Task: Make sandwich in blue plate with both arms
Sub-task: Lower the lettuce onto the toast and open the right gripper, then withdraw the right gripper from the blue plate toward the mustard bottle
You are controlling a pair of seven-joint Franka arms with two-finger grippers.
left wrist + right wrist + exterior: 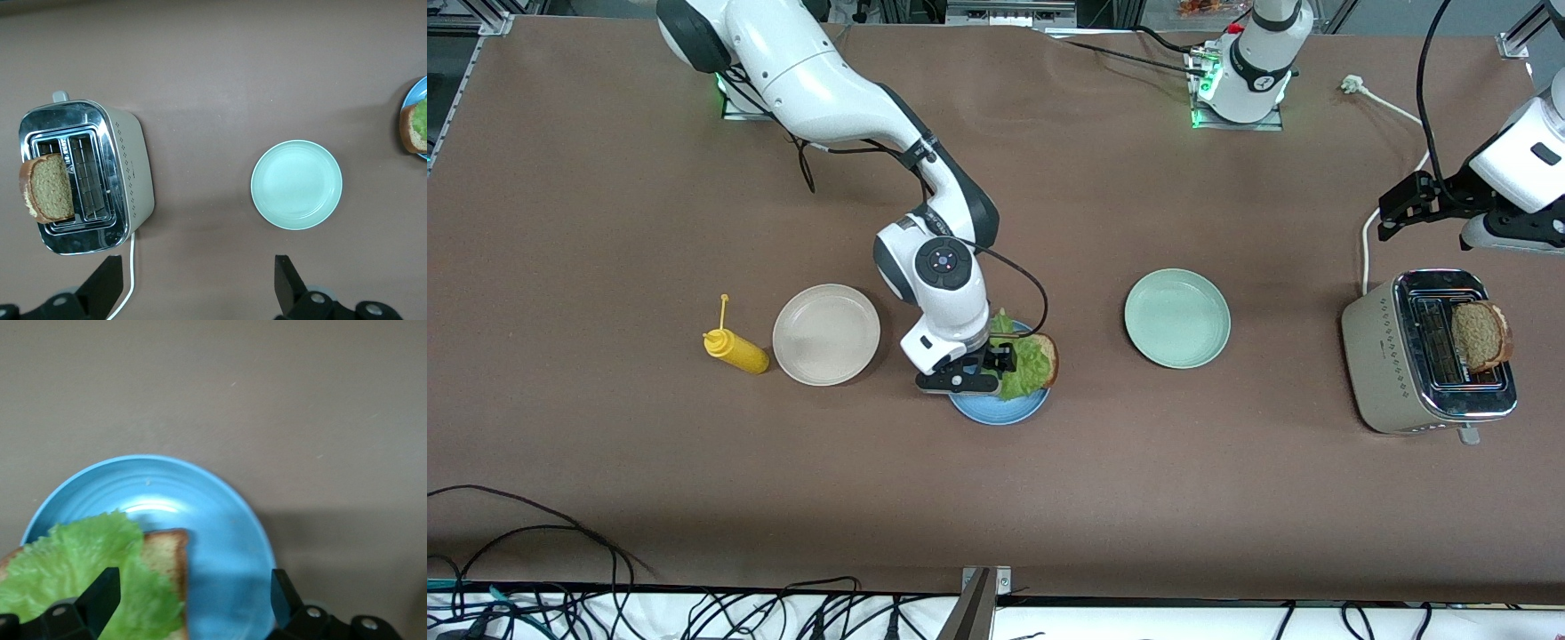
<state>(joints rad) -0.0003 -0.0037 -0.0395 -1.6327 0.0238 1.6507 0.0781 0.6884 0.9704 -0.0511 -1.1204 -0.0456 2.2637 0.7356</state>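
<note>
Two arms work your brown table (pixel 605 462). Your right gripper (pixel 996 360) sits low over the blue plate (pixel 996 411), jaws spread wide and holding nothing; the plate carries one bread slice (pixel 1047 356) topped with lettuce (pixel 1024 369), and the wrist view shows the leaf lying between the fingers (pixel 100 600). Your left gripper (pixel 1403 209) hangs in the air over the toaster (pixel 1396 364) at the left arm's end, jaws also wide and empty. A second slice (pixel 1480 336) stands tilted in a toaster slot. Between toaster and blue plate lies a green plate (pixel 1176 318). Toward the right arm's end you have a beige plate (pixel 825 334) and, just beside it, a yellow bottle (pixel 735 350). No writing can be read anywhere. You have bare table nearer the camera, up to the edge with its cables (pixel 534 569).
</note>
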